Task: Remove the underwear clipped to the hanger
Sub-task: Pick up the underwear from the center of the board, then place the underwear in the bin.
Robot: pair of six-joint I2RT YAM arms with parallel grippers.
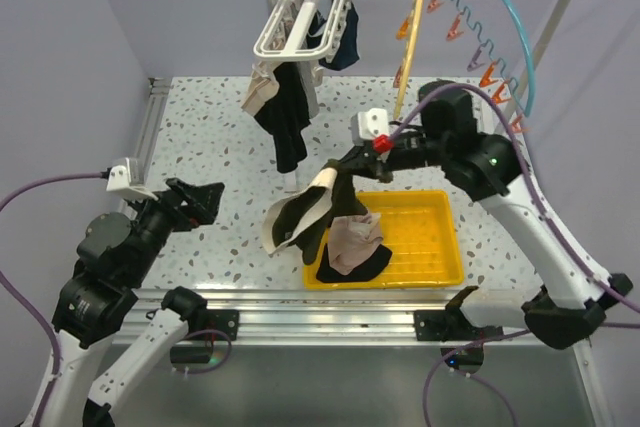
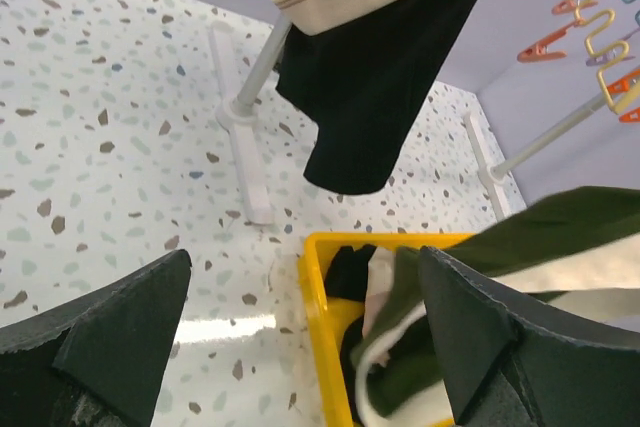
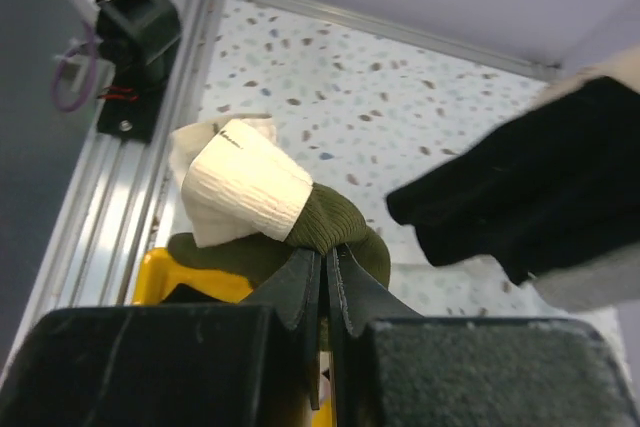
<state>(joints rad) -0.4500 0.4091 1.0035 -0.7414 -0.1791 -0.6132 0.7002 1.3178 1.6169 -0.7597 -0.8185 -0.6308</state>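
Bright, even light from overhead fills all 3 views, and shadows on the speckled table (image 1: pixel 200 147) are faint and soft-edged. The top view is sharp throughout. In the left wrist view a white patch of glare lies on the table beside the yellow tray (image 2: pixel 312 277), and the fingers (image 2: pixel 110 347) of the left gripper (image 2: pixel 305 255) are dark and slightly soft. In the right wrist view the fingers (image 3: pixel 292 292) of the right gripper (image 3: pixel 325 257) and the black underwear (image 3: pixel 520 197) are blurred — the olive-and-cream underwear (image 3: pixel 250 187) is crisper.

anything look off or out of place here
The olive-and-cream underwear, pinched in the right gripper, hangs by the yellow tray's left rim, seemingly partly outside it. The white clip hanger sits tilted. Nothing spilled.
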